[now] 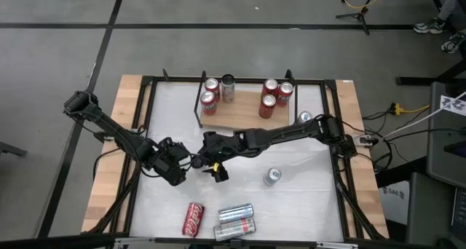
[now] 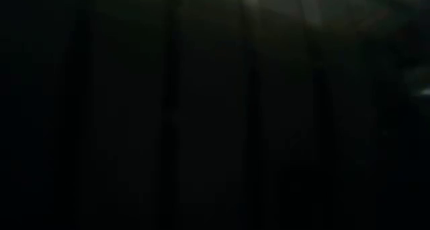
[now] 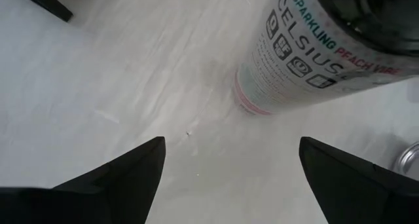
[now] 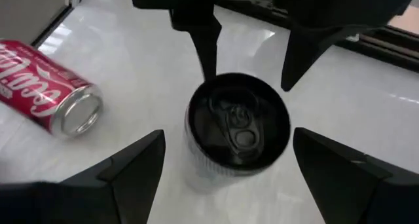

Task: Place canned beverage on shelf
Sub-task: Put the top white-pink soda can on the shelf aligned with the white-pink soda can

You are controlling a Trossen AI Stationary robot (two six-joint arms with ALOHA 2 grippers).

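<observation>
Fingers on both grippers stand spread, gripping nothing. We see the right gripper (image 4: 226, 162) over mid-table, pointing down at an upright black-topped can (image 4: 237, 129) that sits between its fingers but untouched. The left gripper (image 3: 229, 165) faces it from the other side, fingers wide, low over the table (image 1: 306, 198); its wrist view shows that can's white side marked CELSIUS (image 3: 308, 54) just ahead, not between its fingers. In the high view the two grippers nearly meet, left (image 1: 191, 164) and right (image 1: 212, 167), so each crowds the other's way to the can.

The shelf (image 1: 237, 112) lies at the table's far edge. We count three cans on its left end (image 1: 216, 91), two red and one dark-topped, and three red cans on its right end (image 1: 275, 96); the middle board is bare.

Other things: a silver can (image 1: 272, 176) upright right of the grippers, another can (image 1: 304, 117) near the shelf's right end, a red cola can (image 1: 193, 219) lying at the near edge, two silver cans (image 1: 235, 220) lying beside it. The low view is dark; we cannot tell anything from it.
</observation>
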